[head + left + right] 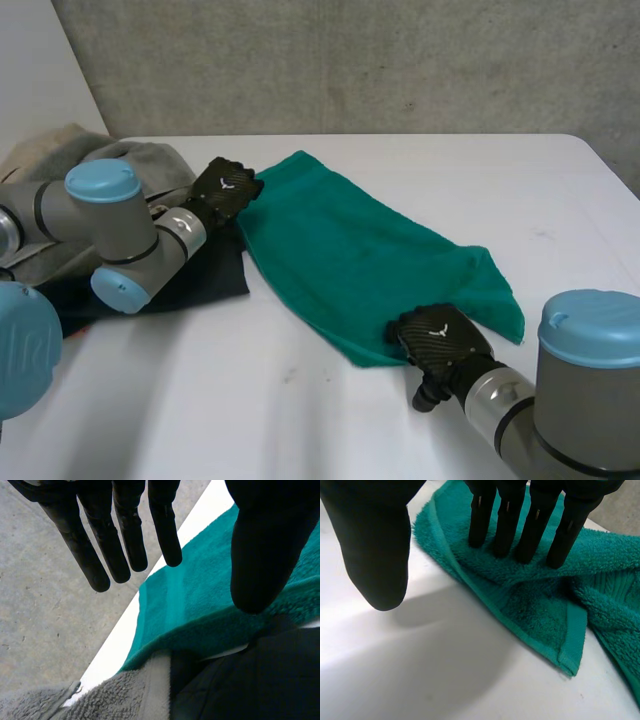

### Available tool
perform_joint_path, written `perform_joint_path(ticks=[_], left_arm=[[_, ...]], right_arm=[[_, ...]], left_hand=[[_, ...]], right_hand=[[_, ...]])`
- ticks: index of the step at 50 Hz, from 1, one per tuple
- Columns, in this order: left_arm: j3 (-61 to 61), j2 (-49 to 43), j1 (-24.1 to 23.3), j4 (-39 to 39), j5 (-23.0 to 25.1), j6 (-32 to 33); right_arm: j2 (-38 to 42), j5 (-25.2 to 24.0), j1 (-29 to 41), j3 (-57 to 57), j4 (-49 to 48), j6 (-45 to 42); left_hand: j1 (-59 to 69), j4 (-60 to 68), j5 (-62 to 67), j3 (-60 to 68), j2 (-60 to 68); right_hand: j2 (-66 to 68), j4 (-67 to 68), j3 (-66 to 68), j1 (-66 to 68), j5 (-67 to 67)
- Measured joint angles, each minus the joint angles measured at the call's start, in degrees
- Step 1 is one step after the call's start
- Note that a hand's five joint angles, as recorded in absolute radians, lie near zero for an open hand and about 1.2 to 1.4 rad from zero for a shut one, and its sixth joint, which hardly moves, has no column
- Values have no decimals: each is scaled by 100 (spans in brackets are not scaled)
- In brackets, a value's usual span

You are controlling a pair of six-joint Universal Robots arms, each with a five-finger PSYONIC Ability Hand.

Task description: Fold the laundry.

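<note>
A green towel (360, 250) lies spread and slightly rumpled across the middle of the white table (500, 180). My left hand (225, 190) hovers at the towel's far left corner. In the left wrist view its fingers (125, 535) are straight and the thumb stands apart over the green towel (200, 610), holding nothing. My right hand (440, 340) rests at the towel's near edge. Its straight fingers (507, 520) press down on the green towel (540, 605) beside a folded-over corner, with the thumb (375, 545) off the cloth above bare table.
A grey towel pile (130, 160) sits at the far left, and a dark cloth (200, 280) lies under my left forearm. Both the grey towel (115, 697) and the dark cloth (260, 680) touch the green towel's left edge. A concrete wall stands behind.
</note>
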Motion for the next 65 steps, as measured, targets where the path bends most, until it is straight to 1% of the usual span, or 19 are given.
perform_joint_path(ticks=[10, 12, 14, 16, 19, 23, 27, 30, 36, 41, 47, 49, 53, 54, 55, 56, 59, 63, 65], left_arm=[[-801, 695, -39, 18, -4, -18], [-904, 791, -45, 16, -7, -22], [-965, 843, -47, 15, -10, -24], [-1046, 890, -47, 12, -16, -34], [-1130, 931, -47, 2, -36, -91], [-1269, 1016, -48, -12, -75, -310], [-1506, 1172, -56, -17, -108, -845], [-1640, 1250, -78, -10, -115, -1282], [-1728, 1276, -191, 3, -106, -1944], [-1695, 1174, -278, 6, -84, -2200], [-1568, 962, -462, 16, -64, -2242], [-1453, 843, -561, 33, -71, -2244], [-1152, 609, -725, 134, -109, -2287], [-1084, 560, -754, 169, -126, -2307], [-1022, 519, -777, 206, -149, -2326], [-908, 452, -814, 285, -219, -2364], [-795, 393, -854, 415, -467, -2412], [-815, 475, -891, 575, -1042, -2433], [-1062, 792, -892, 633, -1380, -2422]], right_arm=[[644, 277, -52, -579, -186, -256], [730, 341, -67, -681, -191, -366], [775, 394, -76, -756, -192, -437], [801, 475, -85, -848, -194, -505], [761, 534, -89, -920, -194, -538], [464, 583, -85, -1031, -157, -559], [-128, 586, -78, -1264, 99, -581], [-508, 560, -78, -1545, 554, -591], [-1021, 397, -62, -2062, 1566, -575], [-1429, 211, -27, -2307, 2010, -551], [-1909, 77, 3, -2419, 2103, -482], [-2118, 44, 11, -2438, 2107, -422], [-2423, 23, 6, -2416, 2155, -303], [-2478, 21, -1, -2403, 2175, -278], [-2513, 21, -9, -2388, 2197, -261], [-2570, 22, -27, -2351, 2243, -235], [-2612, 22, -53, -2275, 2323, -231], [-2608, 26, -132, -2165, 2445, -274], [-2563, 25, -303, -2129, 2530, -358]], left_hand=[[-271, -308, -329, -278, -298], [-276, -311, -342, -278, -304], [-276, -321, -348, -278, -316], [-287, -349, -377, -291, -341], [-366, -416, -439, -375, -410], [-811, -823, -827, -752, -775], [-904, -1017, -1025, -955, -954], [-1540, -1556, -1551, -1486, -1490], [-1870, -1932, -1977, -1925, -1924], [-1897, -2019, -2072, -2017, -2017], [-1898, -2021, -2075, -2017, -2028], [-1553, -1648, -1621, -1585, -1579], [2285, 1929, 1900, 1908, 2047], [2824, 2546, 2520, 2519, 2550], [2824, 2546, 2520, 2519, 2550], [2991, 3156, 2993, 3127, 3160], [2991, 3236, 2994, 3215, 3231], [2991, 3252, 2994, 3227, 3249], [2991, 3252, 2994, 3227, 3249]], right_hand=[[1155, 1098, 1141, 1132, 1068], [2512, 2478, 2477, 2310, 2446], [3433, 3389, 3378, 3132, 3372], [3764, 3792, 3773, 3352, 3693], [3765, 3856, 3831, 3352, 3702], [3765, 3867, 3833, 3352, 3702], [3765, 3868, 3833, 3352, 3702], [3765, 3868, 3833, 3352, 3702], [3765, 3875, 3833, 3352, 3703], [3765, 3887, 3834, 3352, 3703], [3765, 3889, 3834, 3352, 3702], [3765, 3889, 3834, 3352, 3703], [3765, 3889, 3834, 3352, 3702], [3765, 3889, 3834, 3352, 3703], [3765, 3889, 3834, 3352, 3703], [3765, 3889, 3834, 3352, 3703], [3765, 3889, 3834, 3352, 3704], [3765, 3891, 3834, 3352, 3703], [3765, 3892, 3834, 3352, 3703]])
